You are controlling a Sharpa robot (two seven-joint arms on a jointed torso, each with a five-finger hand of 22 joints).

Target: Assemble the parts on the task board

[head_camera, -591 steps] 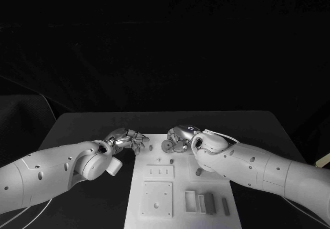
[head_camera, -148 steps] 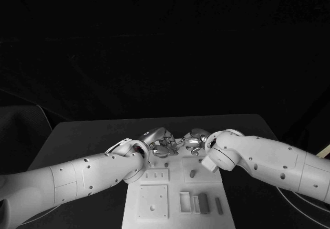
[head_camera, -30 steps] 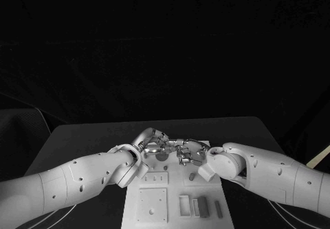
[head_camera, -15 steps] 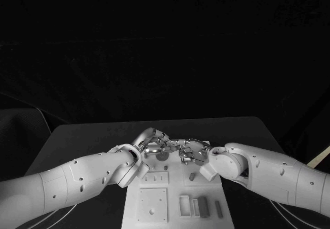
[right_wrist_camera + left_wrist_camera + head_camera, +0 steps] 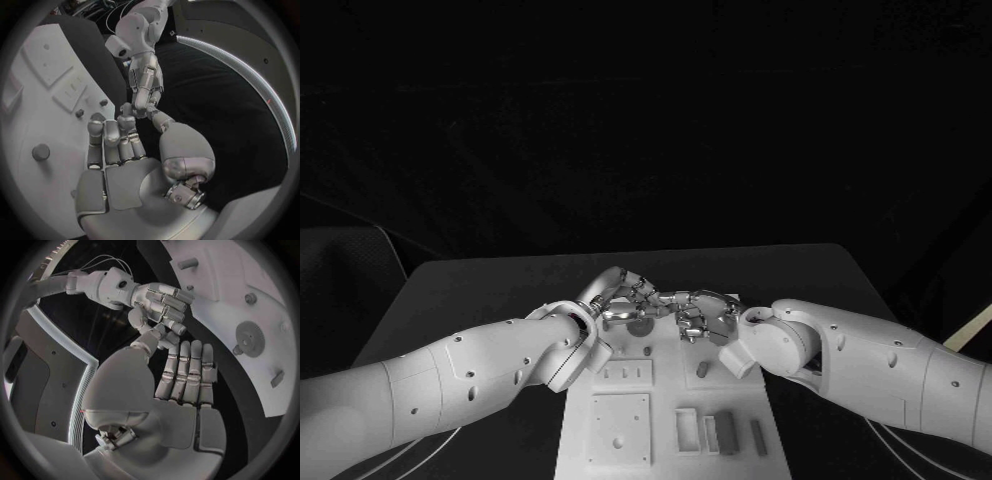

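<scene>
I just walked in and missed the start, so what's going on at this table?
A two-armed robot is working over a white task board on a black table. Its silver left hand and silver right hand are raised together above the board's far end, fingertips meeting. Whether a part is pinched between them cannot be told. Nearer the robot, small grey bar-shaped parts lie on the board, and a grey gear sits on it.

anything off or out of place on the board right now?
Nothing stands out. The task board lies flat and square on the table, its parts sit in tidy rows, nothing spilled or tipped. Left robot hand and right robot hand meet, fingertips touching, above its far end.
</scene>
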